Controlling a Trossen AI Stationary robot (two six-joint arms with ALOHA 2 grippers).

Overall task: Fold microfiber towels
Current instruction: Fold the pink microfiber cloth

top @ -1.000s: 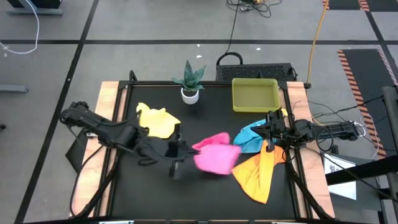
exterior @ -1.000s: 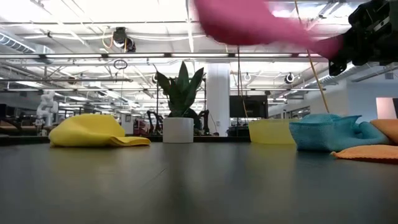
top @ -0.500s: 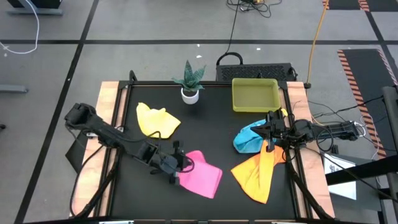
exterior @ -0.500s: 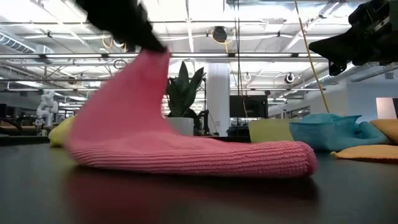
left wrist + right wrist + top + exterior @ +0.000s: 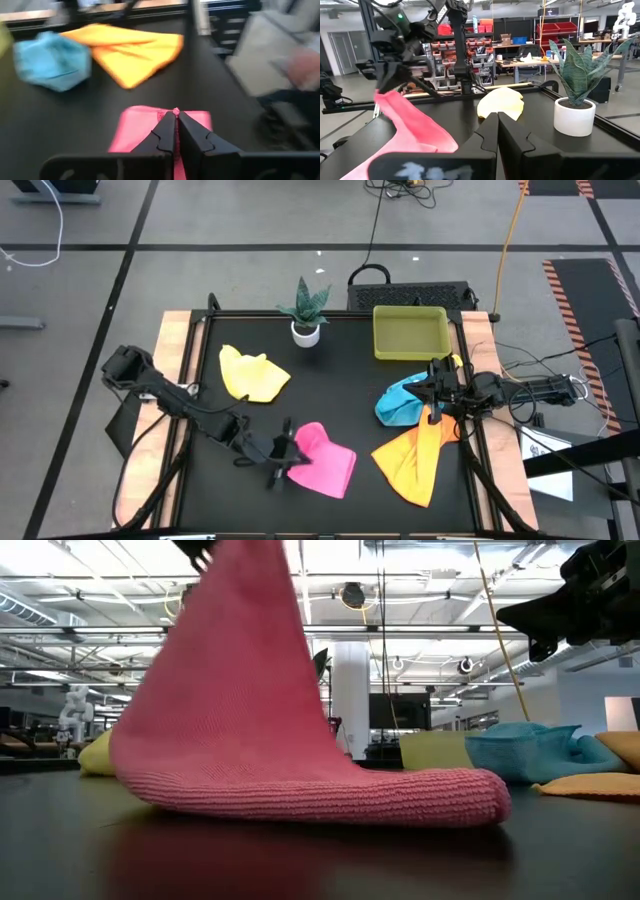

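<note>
Pink towel [image 5: 325, 461] – corner pinched, left end effector [image 5: 283, 456].

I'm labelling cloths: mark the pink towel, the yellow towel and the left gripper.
pink towel [image 5: 330, 465], high view, middle of the cloth.
yellow towel [image 5: 252, 374], high view, its centre.
left gripper [image 5: 288, 453], high view, fingertips pinching the pink edge.

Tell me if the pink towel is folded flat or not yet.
Not yet. The left pincer is shut on one edge of the pink towel, lifting it; the low view shows that edge raised while the rest lies on the table.
</note>
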